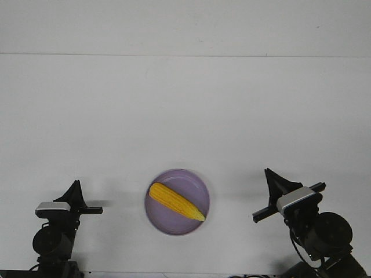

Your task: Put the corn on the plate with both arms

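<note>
Corn (pixel 176 201) on lavender plate (pixel 157 219), no legible writing

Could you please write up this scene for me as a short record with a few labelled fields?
surface: plain white table
plate: round shallow lavender-purple plate, near the table's front edge, between the arms
corn: yellow corn cob lying diagonally on the plate, pointed tip toward the right arm
left gripper: left of the plate, holding nothing, finger state unclear
right gripper: right of the plate, holding nothing, finger state unclear
task state: corn is on the plate
</note>
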`<act>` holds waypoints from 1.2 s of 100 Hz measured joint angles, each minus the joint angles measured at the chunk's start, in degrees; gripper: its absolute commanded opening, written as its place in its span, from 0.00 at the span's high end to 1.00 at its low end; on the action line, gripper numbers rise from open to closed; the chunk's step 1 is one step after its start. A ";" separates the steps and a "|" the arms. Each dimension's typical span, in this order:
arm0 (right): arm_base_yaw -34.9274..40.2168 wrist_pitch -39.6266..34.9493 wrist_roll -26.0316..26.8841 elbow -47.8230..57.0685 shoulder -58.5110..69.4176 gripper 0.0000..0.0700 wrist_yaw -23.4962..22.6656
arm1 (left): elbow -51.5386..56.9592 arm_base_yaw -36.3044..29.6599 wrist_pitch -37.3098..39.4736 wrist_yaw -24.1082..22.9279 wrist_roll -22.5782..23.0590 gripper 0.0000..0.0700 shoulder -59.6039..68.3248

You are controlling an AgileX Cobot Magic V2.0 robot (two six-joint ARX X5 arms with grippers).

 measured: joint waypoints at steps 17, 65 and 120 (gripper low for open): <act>-21.40 10.49 1.05 -16.31 -8.85 0.98 -10.84 | 0.00 0.00 0.00 0.00 0.00 0.98 0.00; -31.43 12.90 4.81 -35.78 -24.24 0.98 -9.49 | 0.00 0.00 0.00 0.00 0.00 0.98 0.00; -31.43 13.42 4.46 -35.78 -24.20 0.98 -9.49 | 0.00 0.00 0.02 0.00 0.00 0.98 0.00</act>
